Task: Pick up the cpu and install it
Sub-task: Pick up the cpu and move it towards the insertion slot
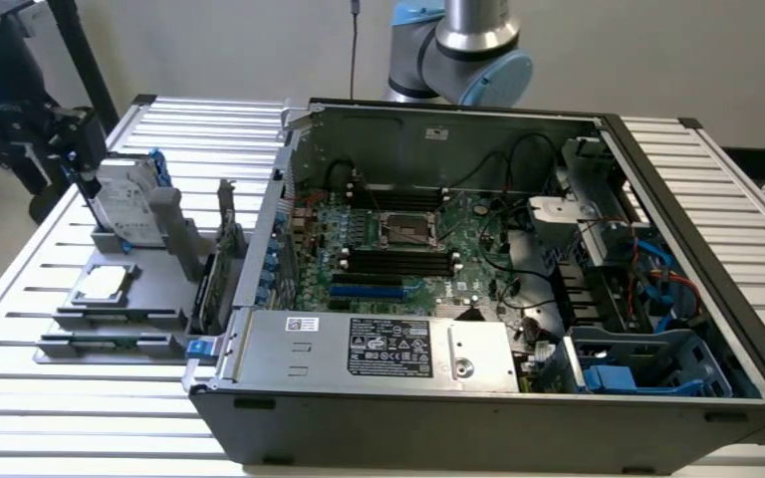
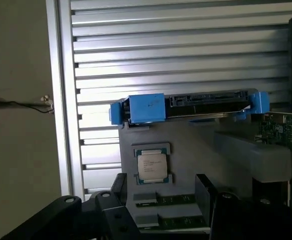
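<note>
The cpu [image 2: 152, 166] is a small square chip with a shiny metal top, lying flat in a recess of the grey parts holder [image 2: 196, 150]. In the exterior view the cpu [image 1: 104, 284] sits on the holder [image 1: 156, 289], at that view's left beside the open computer case. My gripper [image 2: 163, 192] hangs above the holder, open, with its black fingers [image 2: 120, 190] spread wide. The chip lies just beyond the fingertips, untouched, and nothing is between them. My gripper [image 1: 64, 149] appears as a dark mass over the holder's far end.
A silver hard drive in a blue bracket [image 2: 186, 107] stands on edge on the holder beyond the cpu. Memory sticks [image 2: 166, 200] lie in slots under the gripper. The open computer case [image 1: 263, 249] holds a motherboard with an empty socket [image 1: 406, 231]. Everything rests on a slatted metal table [image 1: 37, 398].
</note>
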